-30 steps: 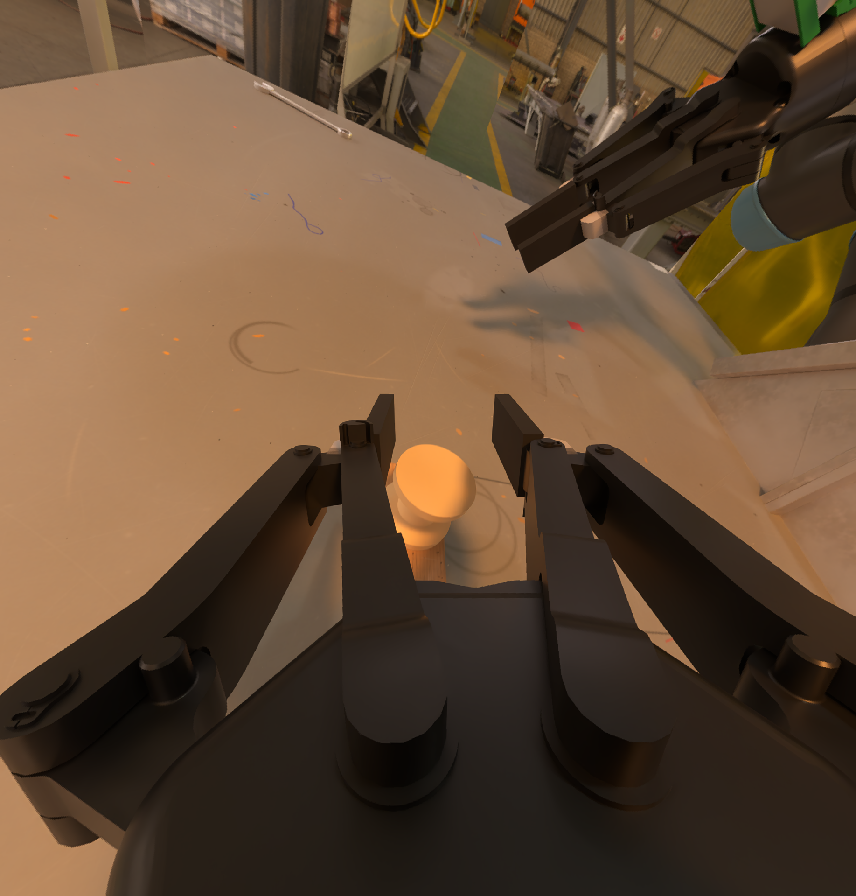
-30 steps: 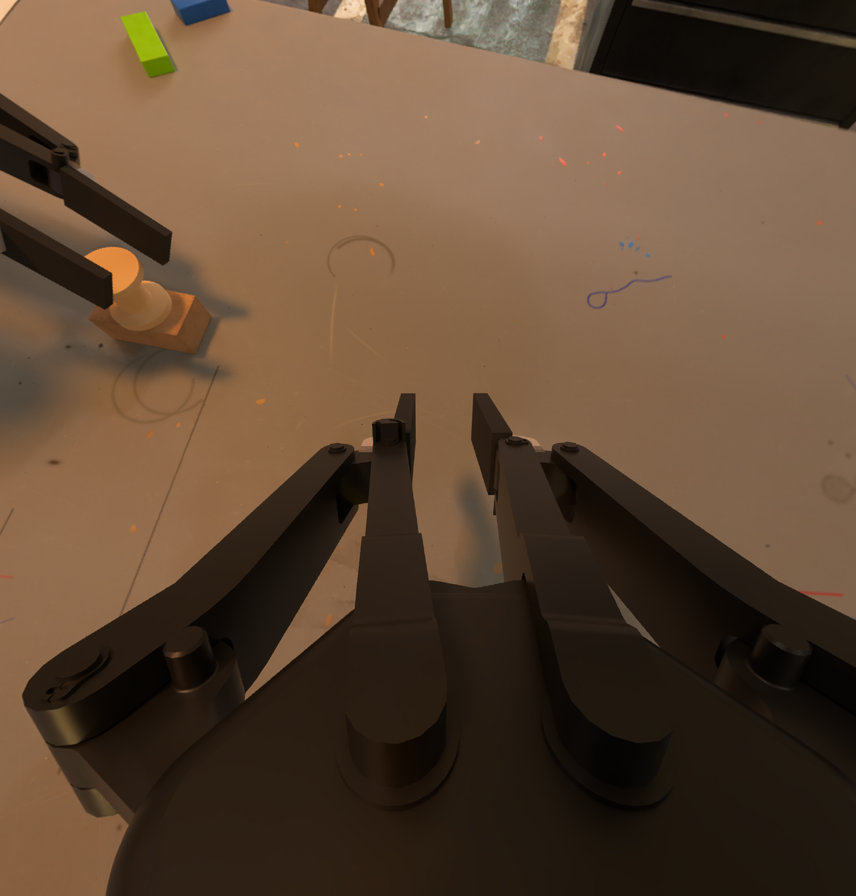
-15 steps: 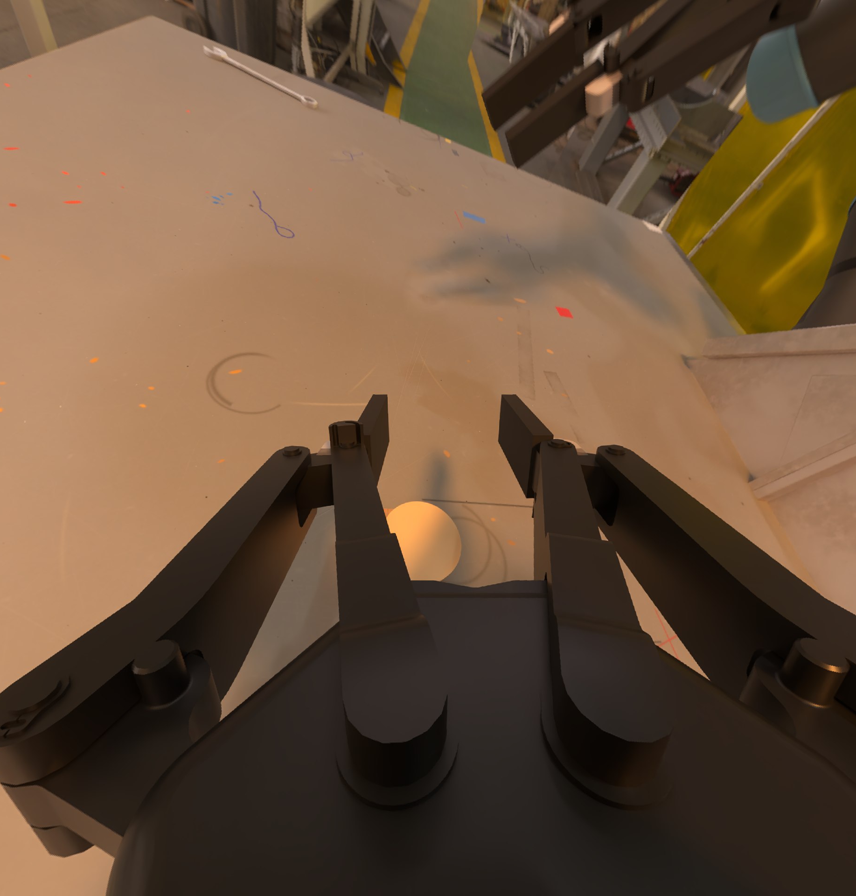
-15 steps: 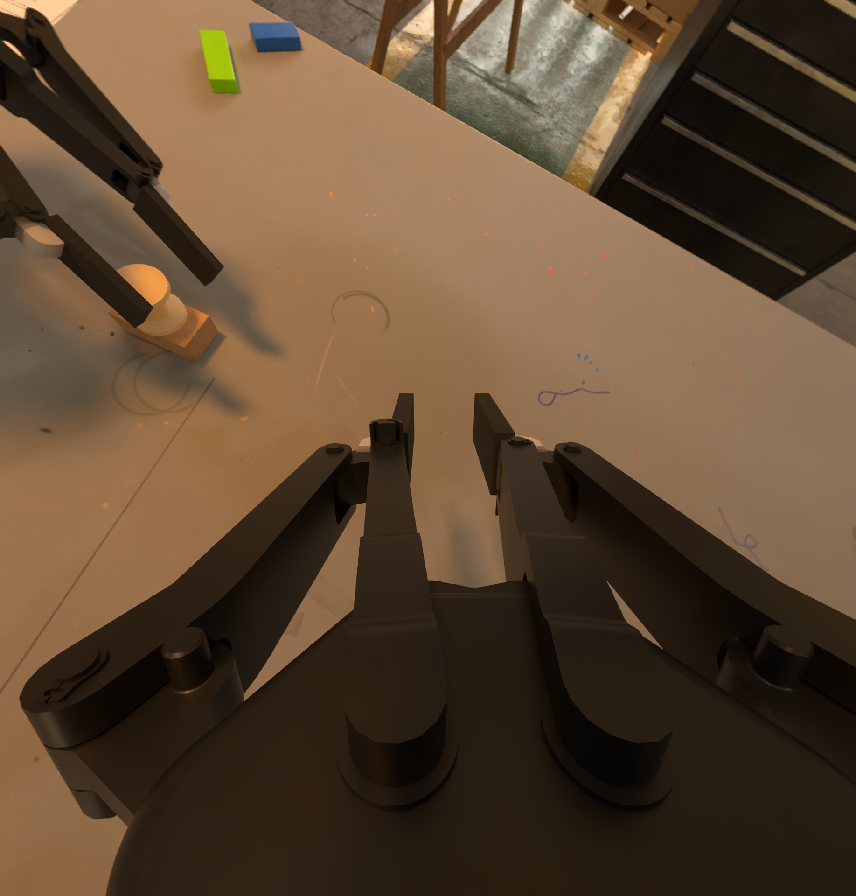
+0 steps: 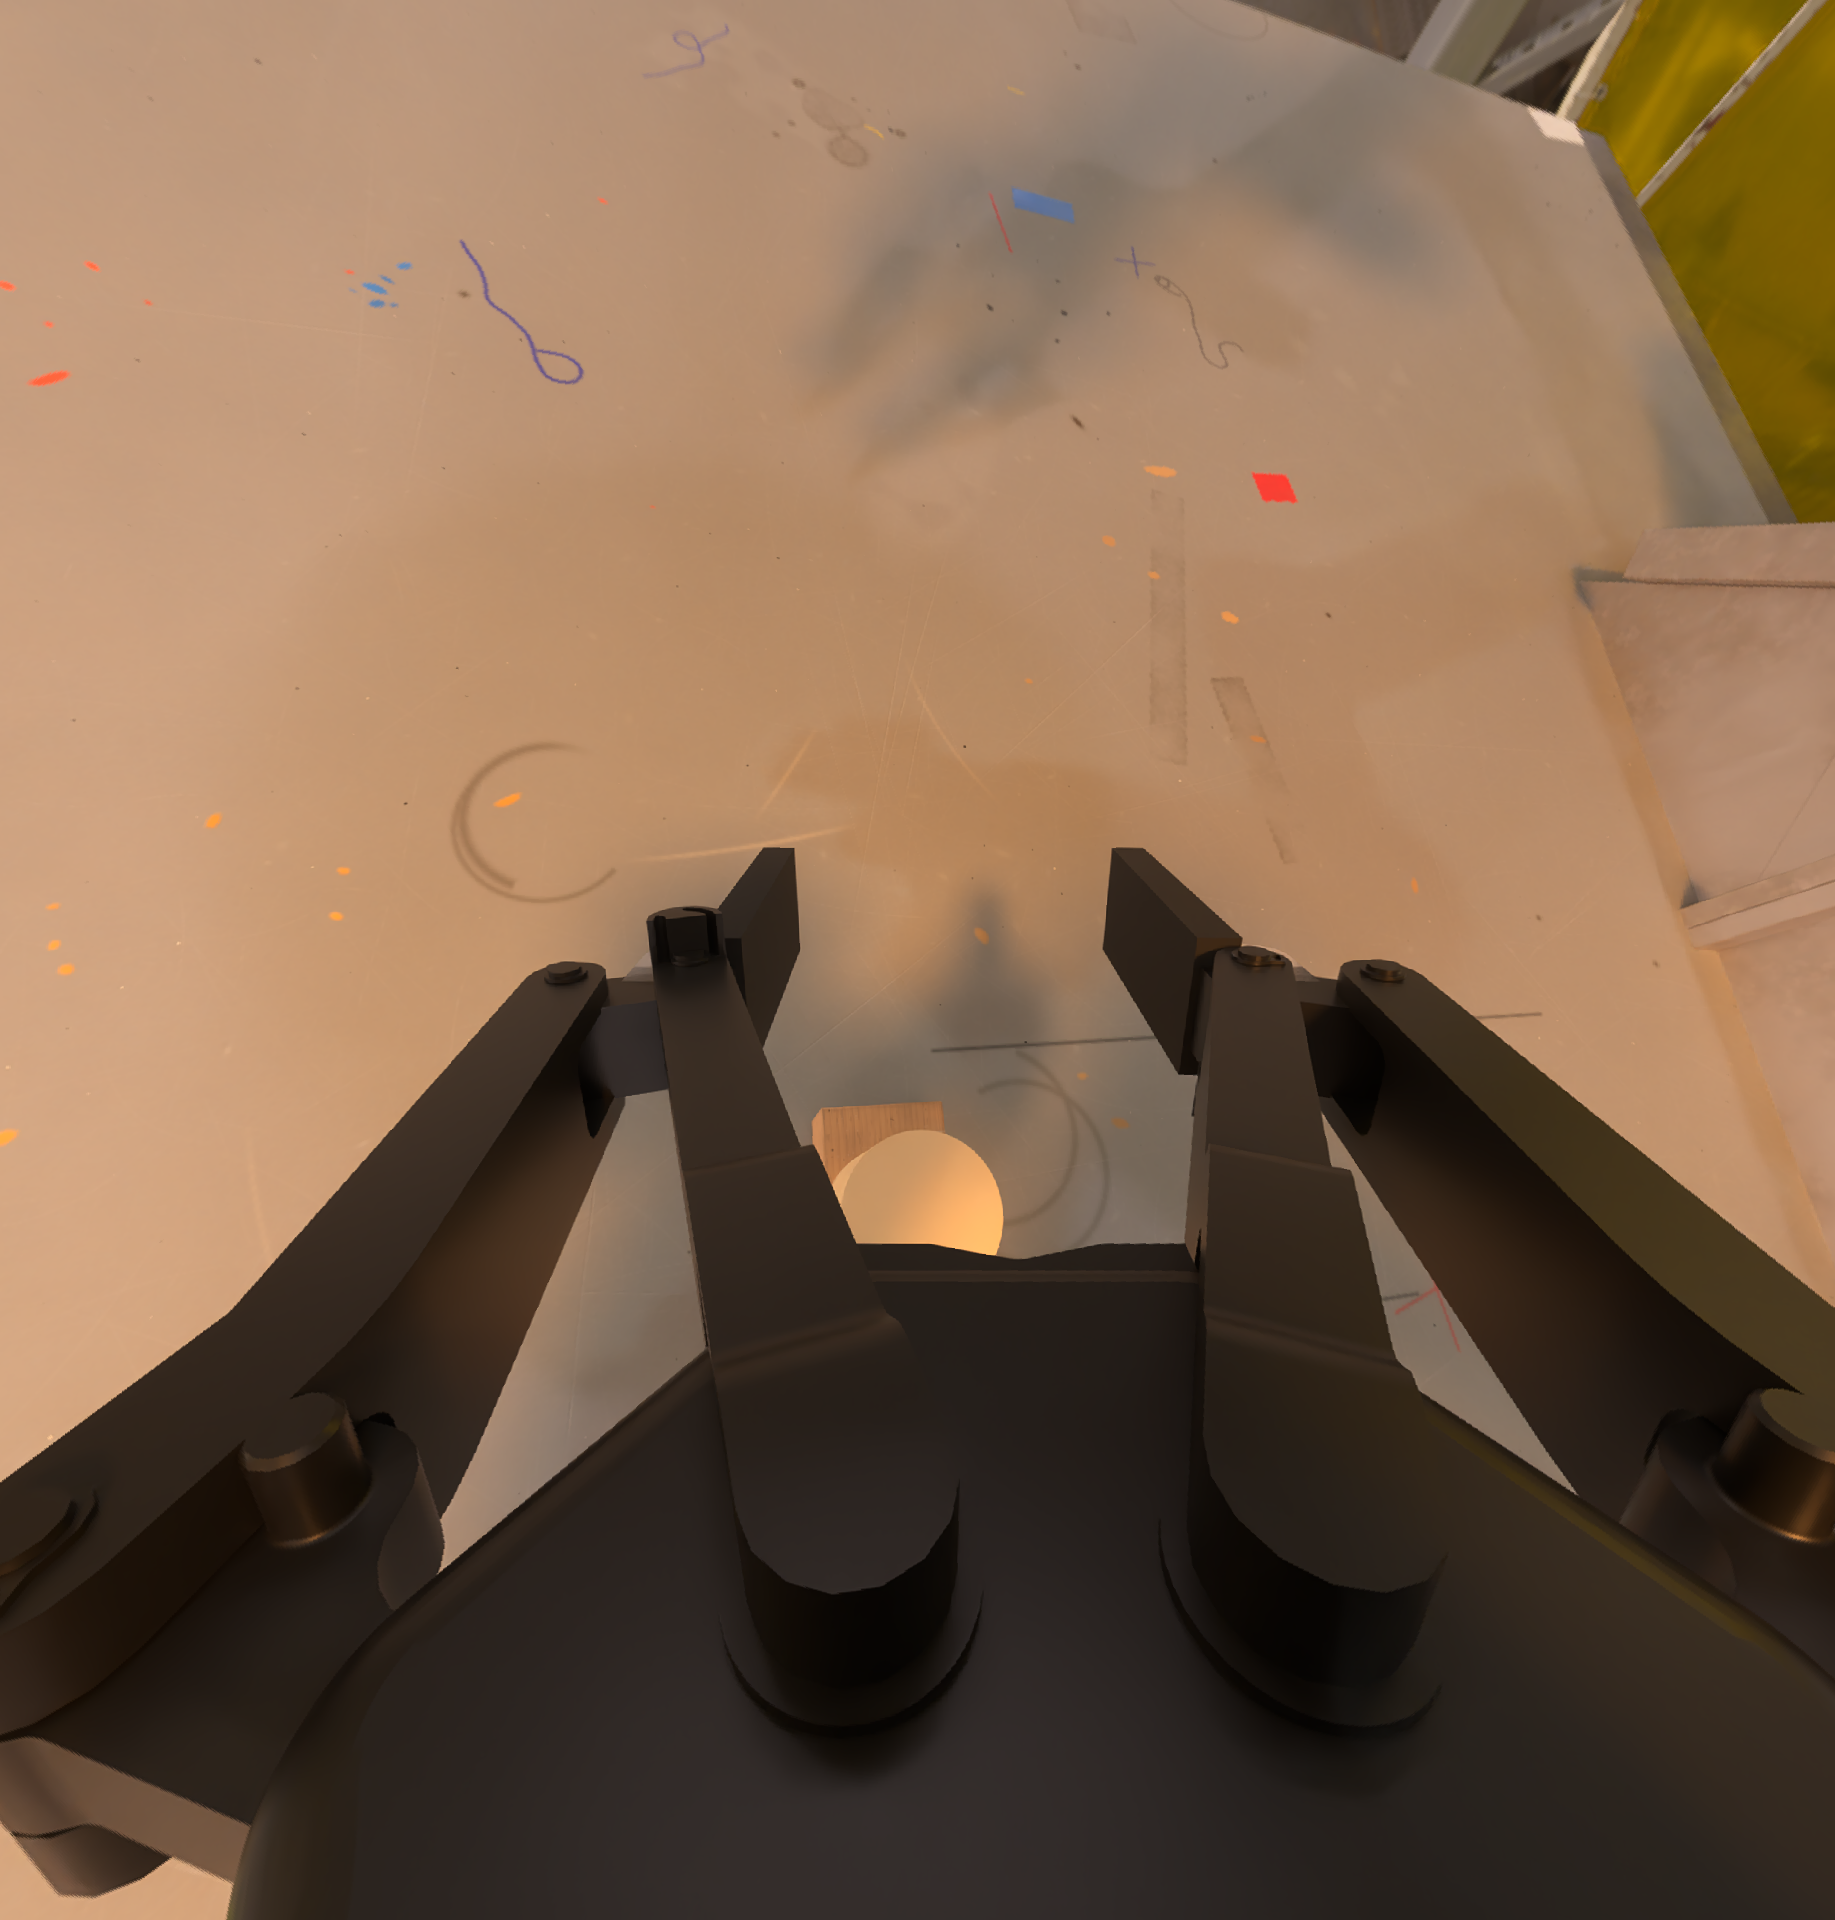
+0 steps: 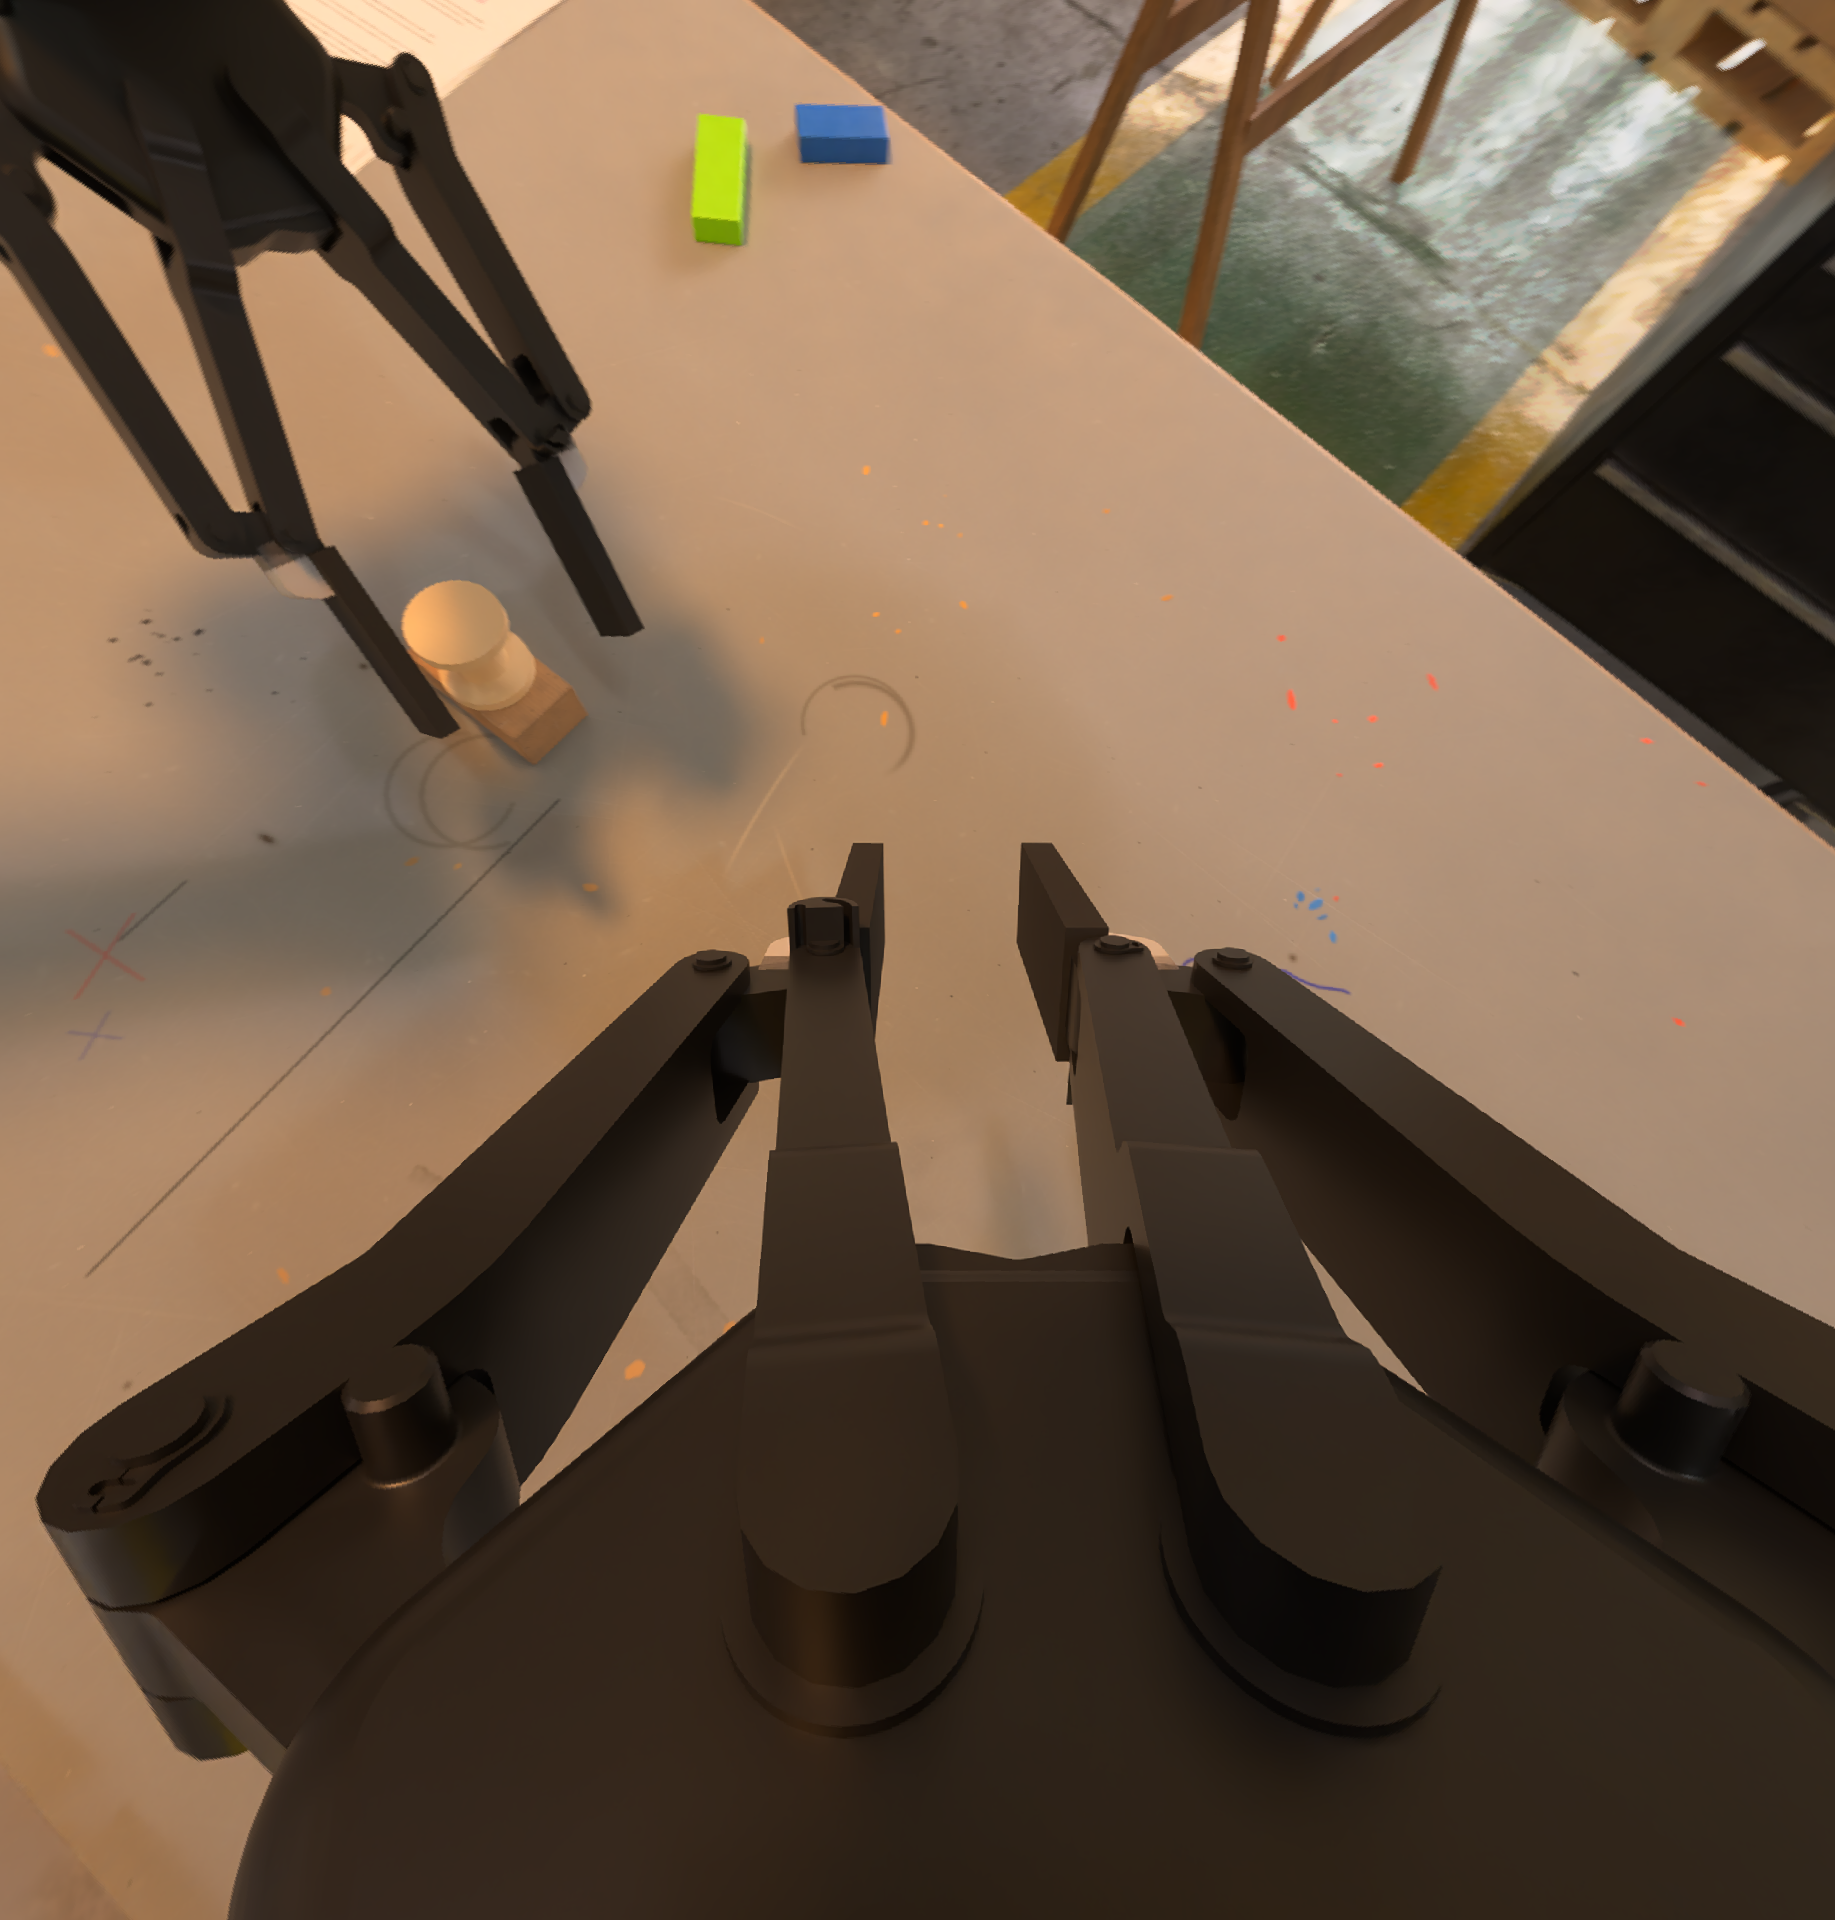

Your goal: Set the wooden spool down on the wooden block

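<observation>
While the wooden spool (image 6: 468,650) stands upright on the wooden block (image 6: 535,717), the left gripper (image 6: 523,675) hangs above and around it with its two fingers spread wide, one finger on each side of the spool and neither touching it. The left gripper holds nothing. The block is a small pale rectangle lying flat on the table (image 6: 1100,582), and the spool's lower flange rests on the block's top face. In the left wrist view, looking down along the fingers, the spool's round top (image 5: 918,1190) appears as a pale disc low between the finger links, with a corner of the block (image 5: 871,1127) showing just behind it; the left gripper (image 5: 949,914) has its pads far apart, well clear of the disc. The right gripper (image 6: 949,914) hovers over a bare stretch of the table, well apart from the spool and block, with its fingers partly spread and nothing between them. At the far edge of the table lie a lime green block (image 6: 721,177) and a blue block (image 6: 840,133), close together but not touching, and well apart from the spool. The tabletop is tan, marked with faint pencil circles, thin lines, a blue scribble (image 5: 523,322) and scattered orange and red paint flecks. A soft dark shadow spreads on the table around the block.
</observation>
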### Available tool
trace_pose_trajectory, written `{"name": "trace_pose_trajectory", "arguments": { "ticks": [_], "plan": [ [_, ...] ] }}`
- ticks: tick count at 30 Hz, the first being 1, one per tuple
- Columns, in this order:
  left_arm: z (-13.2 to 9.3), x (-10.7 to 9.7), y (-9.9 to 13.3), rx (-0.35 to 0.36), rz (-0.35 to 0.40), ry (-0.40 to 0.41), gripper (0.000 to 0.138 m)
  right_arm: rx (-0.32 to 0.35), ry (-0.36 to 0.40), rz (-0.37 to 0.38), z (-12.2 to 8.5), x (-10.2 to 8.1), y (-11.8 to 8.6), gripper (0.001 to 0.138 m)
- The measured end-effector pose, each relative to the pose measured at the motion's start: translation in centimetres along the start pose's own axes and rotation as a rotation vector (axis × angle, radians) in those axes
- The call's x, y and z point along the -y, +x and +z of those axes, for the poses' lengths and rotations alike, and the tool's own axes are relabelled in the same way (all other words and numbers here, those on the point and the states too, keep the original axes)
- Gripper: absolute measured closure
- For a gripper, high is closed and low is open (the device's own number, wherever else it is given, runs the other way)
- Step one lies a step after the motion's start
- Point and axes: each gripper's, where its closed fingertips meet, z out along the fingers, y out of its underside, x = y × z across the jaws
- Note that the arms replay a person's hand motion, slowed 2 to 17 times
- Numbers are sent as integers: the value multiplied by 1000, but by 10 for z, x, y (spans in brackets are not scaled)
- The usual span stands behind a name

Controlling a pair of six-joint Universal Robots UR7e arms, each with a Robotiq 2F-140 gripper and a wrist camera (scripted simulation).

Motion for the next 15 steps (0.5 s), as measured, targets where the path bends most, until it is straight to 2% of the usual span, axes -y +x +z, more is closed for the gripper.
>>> {"name": "trace_pose_trajectory", "arguments": {
  "ticks": [7,15],
  "plan": [
    [5,10,2,-37,-10,-65,59,177,-29,-7,8,6,6,97],
    [16,20,-4,-81,-68,-118,58,323,-94,13,28,2,22,94]
  ]
}}
